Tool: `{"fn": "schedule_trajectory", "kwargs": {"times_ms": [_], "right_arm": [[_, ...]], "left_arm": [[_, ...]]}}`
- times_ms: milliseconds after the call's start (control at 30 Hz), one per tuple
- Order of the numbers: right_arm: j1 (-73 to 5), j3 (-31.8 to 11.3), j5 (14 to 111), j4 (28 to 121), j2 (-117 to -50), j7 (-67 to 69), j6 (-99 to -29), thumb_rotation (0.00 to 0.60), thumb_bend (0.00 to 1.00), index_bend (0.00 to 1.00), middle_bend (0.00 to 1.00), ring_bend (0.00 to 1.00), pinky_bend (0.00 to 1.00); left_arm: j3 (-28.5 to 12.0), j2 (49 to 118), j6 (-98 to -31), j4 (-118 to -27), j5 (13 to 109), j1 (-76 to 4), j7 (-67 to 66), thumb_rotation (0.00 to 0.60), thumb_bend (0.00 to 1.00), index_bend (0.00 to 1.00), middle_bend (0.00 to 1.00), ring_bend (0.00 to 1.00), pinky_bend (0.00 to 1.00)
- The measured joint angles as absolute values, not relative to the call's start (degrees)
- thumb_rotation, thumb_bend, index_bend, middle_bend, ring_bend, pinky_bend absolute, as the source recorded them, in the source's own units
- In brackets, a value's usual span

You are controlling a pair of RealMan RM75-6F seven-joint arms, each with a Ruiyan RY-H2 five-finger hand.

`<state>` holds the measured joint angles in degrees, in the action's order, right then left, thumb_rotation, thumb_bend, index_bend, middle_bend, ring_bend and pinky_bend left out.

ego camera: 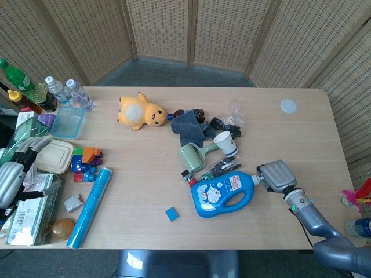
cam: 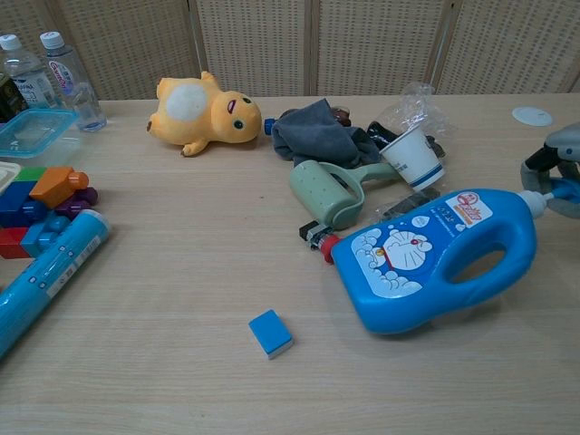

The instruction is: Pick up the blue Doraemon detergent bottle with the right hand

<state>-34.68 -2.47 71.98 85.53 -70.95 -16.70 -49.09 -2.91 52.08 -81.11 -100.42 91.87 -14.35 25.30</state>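
tilted up at the cap end, the blue doraemon detergent bottle point(cam: 433, 258) has its cap gripped by the right robot hand point(ego camera: 276, 175).

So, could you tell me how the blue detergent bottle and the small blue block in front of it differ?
The detergent bottle is far larger than the blue block. The bottle has a handle hole and a cartoon label; the block is a plain slab. The right hand is at the bottle's cap, while the block lies alone, apart from everything. Both are blue.
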Motion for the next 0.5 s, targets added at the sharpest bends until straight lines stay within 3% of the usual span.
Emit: {"fn": "schedule_trajectory", "kwargs": {"times_ms": [500], "right_arm": [[-33.1,-5.4,73.2,94.7,-62.1,-17.5,-56.9,0.6,0.56,0.7,0.7,0.6,0.62]], "left_arm": [[-3.0,52.2,-81.1,-100.6,92.1,-14.6,25.1,0.567,0.3,0.0,0.0,0.0,0.0]]}}
